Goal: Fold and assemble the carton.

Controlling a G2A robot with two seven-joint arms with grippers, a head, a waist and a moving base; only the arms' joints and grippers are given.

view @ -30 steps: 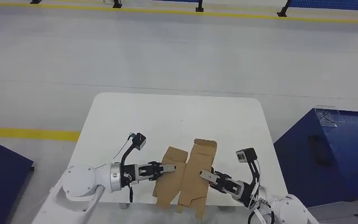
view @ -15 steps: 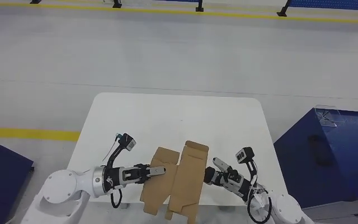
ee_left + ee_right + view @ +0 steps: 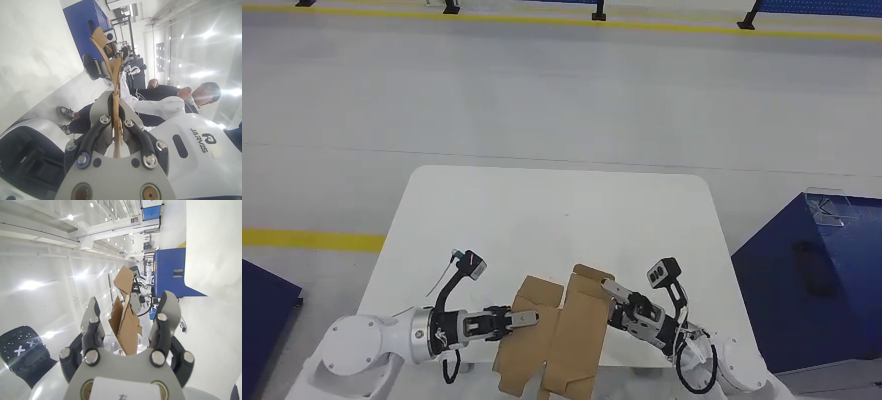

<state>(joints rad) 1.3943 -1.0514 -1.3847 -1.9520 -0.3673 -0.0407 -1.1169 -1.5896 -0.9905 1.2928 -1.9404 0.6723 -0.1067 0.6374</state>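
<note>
The carton (image 3: 554,338), a flat brown cardboard blank, is held up in the air above the 6 o'clock edge of the white table (image 3: 542,210), and its near end runs out past that edge. Creases divide it into long panels side by side, with short notched flaps at its 12 o'clock end. The panels do not lie quite level with one another; a shallow ridge runs along the middle crease.

The left gripper (image 3: 526,319) meets the carton at its 9 o'clock side. The left wrist view shows its fingers (image 3: 105,121) pressed together on the cardboard's edge, the sheet pinched thin between the two pads and standing edge-on beyond them.

The right gripper (image 3: 612,298) is at about 2 o'clock of the carton. The right wrist view shows this pincer spread wide, its fingers (image 3: 168,309) well apart, with the carton's edge reaching into the gap between them. Whether the cardboard touches either pad cannot be told. Past the sheet in that view the other arm's grey finger shows on the carton's far side.

A blue cabinet (image 3: 807,275) stands on the floor at 3 o'clock of the table, and a yellow floor line (image 3: 312,240) runs off at 9 o'clock
</note>
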